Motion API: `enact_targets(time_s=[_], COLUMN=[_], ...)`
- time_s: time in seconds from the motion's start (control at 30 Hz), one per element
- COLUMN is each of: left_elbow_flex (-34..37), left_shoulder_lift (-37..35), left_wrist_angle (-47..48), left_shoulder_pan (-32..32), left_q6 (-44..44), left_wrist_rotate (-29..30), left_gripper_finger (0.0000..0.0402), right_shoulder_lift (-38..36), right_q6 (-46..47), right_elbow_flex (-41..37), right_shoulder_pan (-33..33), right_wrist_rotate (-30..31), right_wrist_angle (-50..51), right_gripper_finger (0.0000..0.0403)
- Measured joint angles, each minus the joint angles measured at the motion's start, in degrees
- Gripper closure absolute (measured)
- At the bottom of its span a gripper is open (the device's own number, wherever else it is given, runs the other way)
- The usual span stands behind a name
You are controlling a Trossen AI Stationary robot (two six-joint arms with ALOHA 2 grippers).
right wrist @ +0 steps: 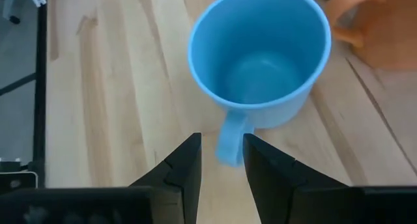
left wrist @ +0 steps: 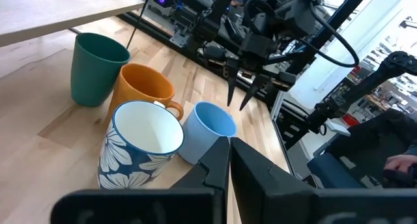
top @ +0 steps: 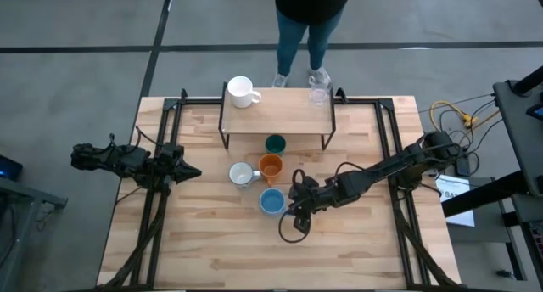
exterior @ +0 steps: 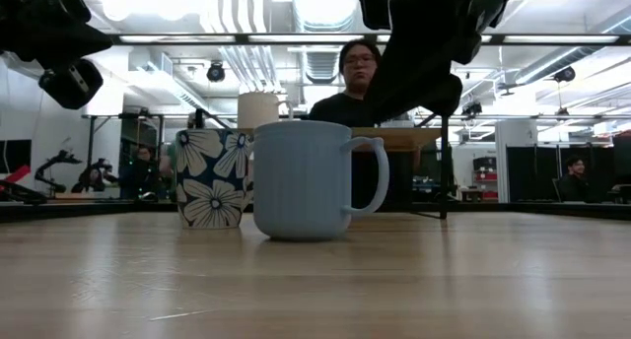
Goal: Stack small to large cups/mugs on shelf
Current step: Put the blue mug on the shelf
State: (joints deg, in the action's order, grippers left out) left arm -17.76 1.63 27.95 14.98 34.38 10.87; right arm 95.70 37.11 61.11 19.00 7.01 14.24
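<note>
Right wrist view: released jaws of the right gripper (right wrist: 220, 160) straddle the light blue mug (right wrist: 260, 55) handle.
Mid-counter, before the shelf (top: 278, 115); likely rigid, glazed, slippery — grip handle squarely. Left gripper (top: 193, 171) clenched, near the counter's left edge.

Overhead view straight down, table-level view, both sharing light blue mug (top: 271, 201)

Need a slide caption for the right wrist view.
Right gripper, jaws open, lined up on the handle of the upright light blue ceramic mug on the wooden table.
</note>
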Motion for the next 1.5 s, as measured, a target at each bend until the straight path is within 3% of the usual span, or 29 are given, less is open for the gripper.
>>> enact_targets(time_s=[0.73, 1.1, 1.5], left_elbow_flex=[0.00, 0.02, 0.00], left_shoulder_lift=[0.00, 0.14, 0.00], left_wrist_angle=[0.92, 0.97, 1.15], left_shoulder_pan=[0.00, -0.02, 0.00], left_q6=[1.30, 1.39, 1.43], left_wrist_rotate=[0.00, 0.01, 0.00], left_gripper_finger=[0.0402, 0.0402, 0.0402], right_shoulder_lift=[0.33, 4.56, 4.96], right_q6=[3.41, 3.89, 4.45], right_elbow_flex=[-3.20, -3.25, -2.64], right_shoulder_pan=[0.51, 1.20, 0.85], right_wrist_rotate=[1.76, -1.06, 0.41], right_wrist_angle=[-4.74, -8.83, -7.26], right_gripper_finger=[0.0296, 0.0296, 0.0296])
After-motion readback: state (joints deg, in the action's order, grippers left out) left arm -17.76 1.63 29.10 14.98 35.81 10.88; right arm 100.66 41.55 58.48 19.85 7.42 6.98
